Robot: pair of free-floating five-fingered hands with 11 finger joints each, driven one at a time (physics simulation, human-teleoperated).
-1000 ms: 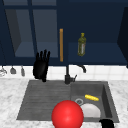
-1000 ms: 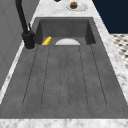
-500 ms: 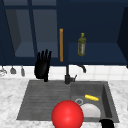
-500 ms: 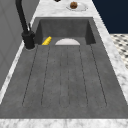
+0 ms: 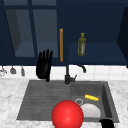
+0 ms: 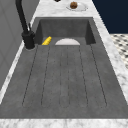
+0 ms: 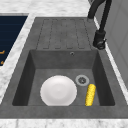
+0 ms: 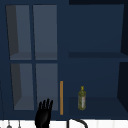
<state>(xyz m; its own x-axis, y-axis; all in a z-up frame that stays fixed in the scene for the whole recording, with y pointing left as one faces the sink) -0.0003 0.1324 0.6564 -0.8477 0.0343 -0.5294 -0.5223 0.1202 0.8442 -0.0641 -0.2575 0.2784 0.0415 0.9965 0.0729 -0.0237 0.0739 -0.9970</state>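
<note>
My left hand (image 5: 44, 67) hangs in the air above the back edge of the grey ribbed draining board (image 5: 41, 98), fingers straight and spread upward, holding nothing. It sits just left of the black tap (image 5: 68, 76) and below the glass-fronted dark blue wall cabinet (image 8: 32, 57), near the cabinet's upright orange handle (image 5: 61, 45). My right hand (image 5: 107, 123) shows at the front rim of the sink basin (image 7: 26, 77); I cannot tell how its fingers stand. In the basin lie a round white plate (image 7: 58, 91) and, just beside it, a yellow corn cob (image 7: 90, 94), well apart from my left hand and nearer my right. An olive-green glass bottle (image 5: 81, 45) stands on the open shelf. A red ball (image 5: 67, 114) shows in front of the sink.
</note>
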